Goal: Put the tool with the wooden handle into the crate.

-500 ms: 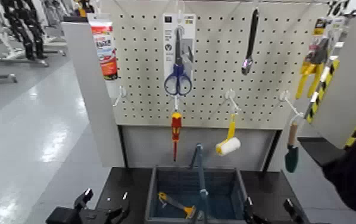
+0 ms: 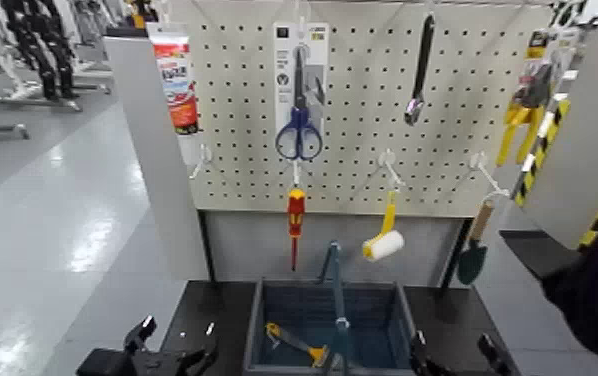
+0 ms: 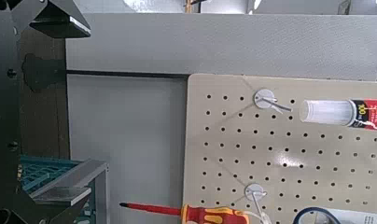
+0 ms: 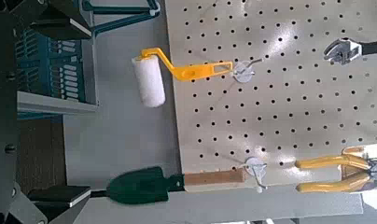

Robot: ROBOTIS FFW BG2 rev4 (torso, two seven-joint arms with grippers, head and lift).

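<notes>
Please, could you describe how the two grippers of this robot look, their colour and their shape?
Both the left gripper and the right gripper are black and look alike: slim, angular fingers with jointed segments. The left one shows a dark, boxy body behind its fingers. I see no clear markings on either.

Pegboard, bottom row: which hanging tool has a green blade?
The trowel with the wooden handle, rightmost in the head view; the screwdriver and paint roller show no green.
</notes>
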